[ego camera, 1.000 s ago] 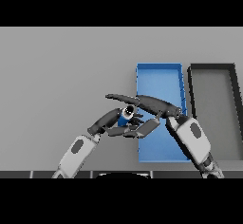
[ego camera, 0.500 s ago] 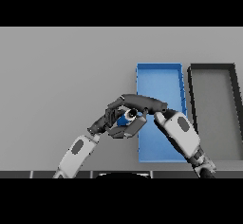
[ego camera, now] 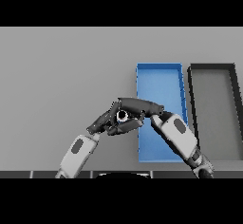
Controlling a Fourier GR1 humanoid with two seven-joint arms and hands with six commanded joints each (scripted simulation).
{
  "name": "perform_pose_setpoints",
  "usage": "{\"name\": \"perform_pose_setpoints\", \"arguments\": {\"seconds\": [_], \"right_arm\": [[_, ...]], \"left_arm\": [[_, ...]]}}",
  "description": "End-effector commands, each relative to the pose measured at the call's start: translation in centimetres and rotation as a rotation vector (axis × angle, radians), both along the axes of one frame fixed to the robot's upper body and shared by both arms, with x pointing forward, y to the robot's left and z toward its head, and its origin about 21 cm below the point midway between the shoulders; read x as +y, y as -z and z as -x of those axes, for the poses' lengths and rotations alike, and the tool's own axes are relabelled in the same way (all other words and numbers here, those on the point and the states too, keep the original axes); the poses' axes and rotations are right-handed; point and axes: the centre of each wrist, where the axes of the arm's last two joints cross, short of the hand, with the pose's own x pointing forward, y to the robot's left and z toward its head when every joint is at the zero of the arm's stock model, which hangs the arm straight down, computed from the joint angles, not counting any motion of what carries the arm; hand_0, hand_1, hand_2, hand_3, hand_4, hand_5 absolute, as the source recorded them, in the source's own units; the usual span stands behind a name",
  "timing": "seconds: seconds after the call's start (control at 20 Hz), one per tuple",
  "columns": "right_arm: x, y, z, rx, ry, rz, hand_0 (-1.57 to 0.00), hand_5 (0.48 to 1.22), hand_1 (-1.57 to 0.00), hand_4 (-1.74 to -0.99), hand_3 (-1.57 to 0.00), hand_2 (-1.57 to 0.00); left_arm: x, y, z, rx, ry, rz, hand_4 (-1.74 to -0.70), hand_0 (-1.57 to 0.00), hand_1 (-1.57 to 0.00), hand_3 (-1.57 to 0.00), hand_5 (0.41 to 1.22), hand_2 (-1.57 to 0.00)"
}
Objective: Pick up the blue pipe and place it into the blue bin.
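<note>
Take the open rectangular blue bin as your landmark and read outward from the near edge of the grey table. Closest to you, your left hand and your right hand meet just off the bin's near-left edge, the right arm crossing over the bin's near end to get there. Between them you can make out the round open end of the short blue pipe, and very little else of it; it sits just left of the bin wall, above the table and not yet over the bin's floor. Your right hand's fingers are curled over the top of the pipe, and your left hand's fingers are bent in under and beside it, so both look wrapped around it. By that reading the pick-up is done or nearly so, and what remains is carrying the pipe rightward over the bin wall and letting go. Just right of the blue bin lies a dark grey rectangular bin, which plays no part.
</note>
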Motion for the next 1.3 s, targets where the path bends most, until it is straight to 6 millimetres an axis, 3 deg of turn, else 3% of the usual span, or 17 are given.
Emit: {"name": "perform_pose_setpoints", "arguments": {"seconds": [0.0, 0.25, 0.3, 0.35, 0.5, 0.65, 0.85, 1.05, 1.25], "right_arm": [[0.1, -0.1, 0.2, -0.003, -0.001, -0.004, -1.51, 1.125, -1.51, -1.71, -1.46, -1.51], [0.0, 0.0, 0.2, 0.014, 0.049, -0.027, -1.55, 1.19, -1.55, -1.731, -1.54, -1.55], [-0.3, -0.1, 0.4, 0.001, 0.058, -0.027, -1.56, 1.196, -1.56, -1.733, -1.54, -1.56], [-0.2, 0.1, 0.6, 0.0, 0.058, -0.032, -1.56, 1.201, -1.56, -1.734, -1.55, -1.56], [0.1, -0.1, 0.8, 0.02, 0.068, -0.015, -1.56, 1.211, -1.56, -1.738, -1.56, -1.56], [0.3, -0.2, 1.4, 0.009, 0.073, -0.017, -1.57, 1.216, -1.57, -1.739, -1.56, -1.57], [0.3, 0.0, 1.0, -0.005, 0.085, -0.021, -1.57, 1.219, -1.57, -1.74, -1.57, -1.57], [0.4, -0.1, 0.9, 0.042, 0.074, -0.054, -1.57, 1.22, -1.57, -1.741, -1.57, -1.57], [0.1, -2.1, 0.8, 0.142, 0.06, -0.122, -1.57, 1.221, -1.57, -1.741, -1.57, -1.57]], "left_arm": [[-0.1, -0.1, 0.0, -0.01, -0.002, 0.008, -1.73, -1.57, -1.57, -1.43, 1.221, -1.57], [0.0, -0.2, -0.1, -0.064, -0.052, -0.017, -1.72, -1.57, -1.57, -1.45, 1.221, -1.57], [0.2, -0.2, 0.0, -0.085, -0.055, -0.035, -1.6, -1.46, -1.34, -1.17, 1.221, -1.29], [0.3, -0.2, 0.1, -0.078, -0.032, -0.057, -1.47, -1.17, -1.07, -0.93, 1.221, -1.03], [0.9, -0.1, -0.2, -0.083, 0.034, -0.104, -1.21, -0.6, -0.55, -0.48, 1.221, -0.53], [0.9, -0.3, -0.1, -0.063, 0.011, -0.149, -1.05, -0.31, -0.28, -0.24, 0.938, -0.27], [1.1, -0.1, -0.1, 0.001, -0.015, -0.161, -0.97, -0.12, -0.11, -0.1, 0.647, -0.11], [1.0, 0.2, 0.1, 0.005, -0.03, -0.166, -0.95, -0.05, -0.05, -0.04, 0.513, -0.04], [1.3, 0.6, 0.1, 0.016, -0.036, -0.2, -0.92, -0.02, -0.02, -0.02, 0.474, -0.02]]}}
